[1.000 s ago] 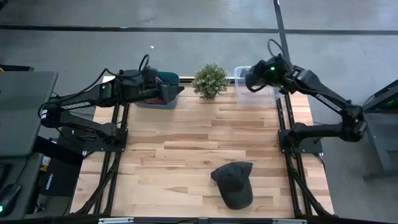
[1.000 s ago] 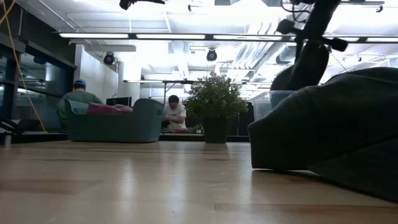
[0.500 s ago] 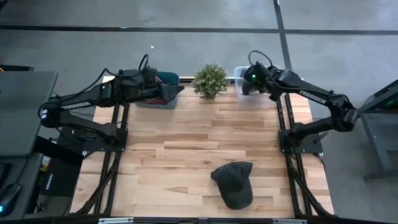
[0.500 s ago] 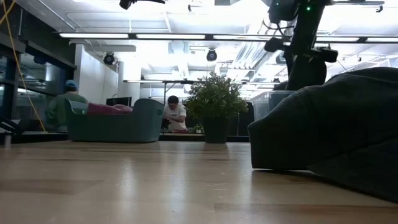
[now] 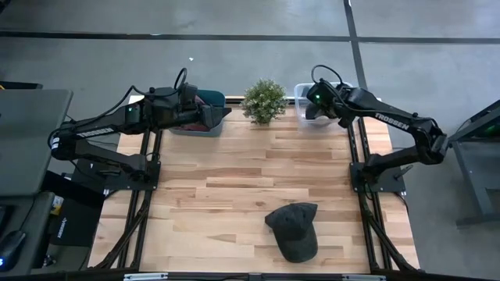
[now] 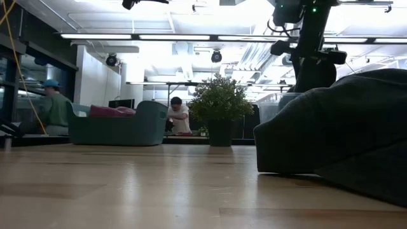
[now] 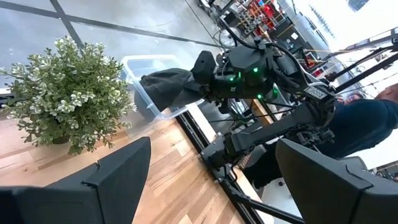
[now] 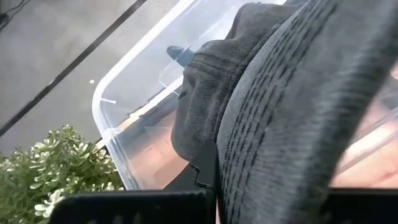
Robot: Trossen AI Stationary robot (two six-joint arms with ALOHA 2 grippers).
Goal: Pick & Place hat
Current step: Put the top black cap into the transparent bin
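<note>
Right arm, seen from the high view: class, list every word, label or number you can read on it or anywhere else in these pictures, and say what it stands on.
"TROSSEN": white letters on the right arm's forearm.
Left arm: a pale mark, too small to read.
Shelves of coloured items in the left wrist view: too blurred to read.
Hat on the table: no text visible.

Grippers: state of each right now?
Left gripper: open, empty, by the teal bin.
Right gripper: shut on a dark hat, over the clear bin.

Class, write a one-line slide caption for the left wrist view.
Right gripper lowers a dark hat into the clear bin beside the plant.
</note>
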